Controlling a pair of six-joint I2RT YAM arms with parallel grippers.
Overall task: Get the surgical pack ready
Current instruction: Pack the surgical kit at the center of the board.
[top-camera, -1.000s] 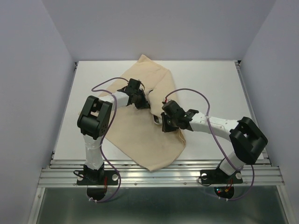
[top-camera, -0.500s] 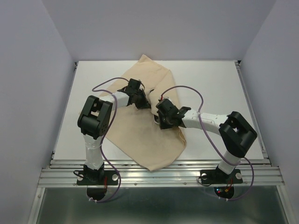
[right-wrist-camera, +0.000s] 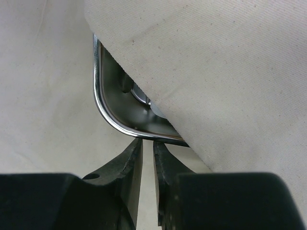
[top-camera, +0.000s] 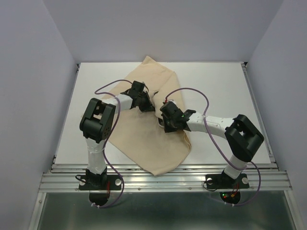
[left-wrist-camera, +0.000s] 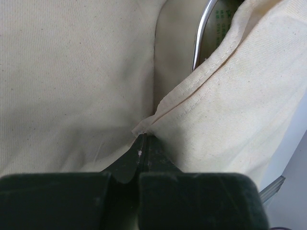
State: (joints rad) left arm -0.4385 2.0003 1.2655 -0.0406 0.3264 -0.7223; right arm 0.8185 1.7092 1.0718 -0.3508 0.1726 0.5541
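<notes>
On the white desk, a large beige woven cloth sheet partly covers a small rectangular steel tray; the right claw stands slightly parted at its rim. Beyond, the left claw pinches the sheet's hemmed edge.

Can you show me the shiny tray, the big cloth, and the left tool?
steel tray (right-wrist-camera: pixel 112 103), right wrist view, on its shiny inner wall by the rounded corner.
beige cloth (top-camera: pixel 144 143), top view, on the flat part near the front.
left tool (left-wrist-camera: pixel 144 140), left wrist view, at its closed tips.
</notes>
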